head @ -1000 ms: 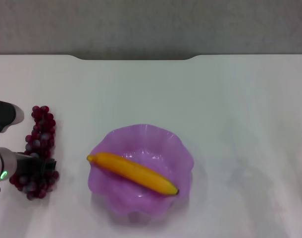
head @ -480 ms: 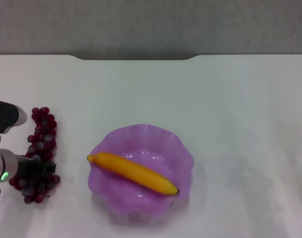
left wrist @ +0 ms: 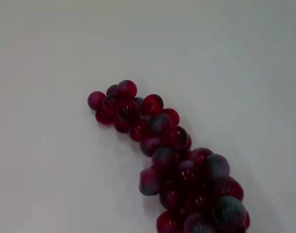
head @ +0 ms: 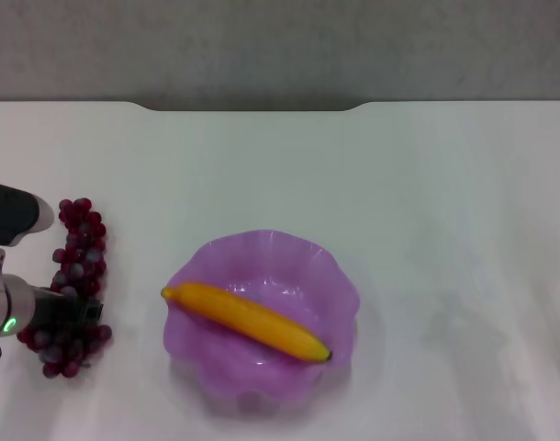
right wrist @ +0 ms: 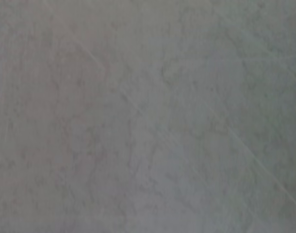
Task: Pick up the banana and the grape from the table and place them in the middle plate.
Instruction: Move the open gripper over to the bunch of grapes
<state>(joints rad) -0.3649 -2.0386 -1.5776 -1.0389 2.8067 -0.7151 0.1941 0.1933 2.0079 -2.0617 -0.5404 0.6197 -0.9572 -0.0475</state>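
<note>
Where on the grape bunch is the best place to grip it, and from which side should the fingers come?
Probably from above, across the thick near end of the grape, where the berries cluster widest in the left wrist view. The bunch lies flat and elongated on the table, tapering to a thin far tip that would likely slip. The left gripper is already over that near end.

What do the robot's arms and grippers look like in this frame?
Only the left arm shows much: a rounded dark grey and silver housing, and below it a silver cylindrical wrist with a small green light, ending in the black left gripper by the grape. Of the right arm, just a dark sliver at the head view's right edge.
</note>
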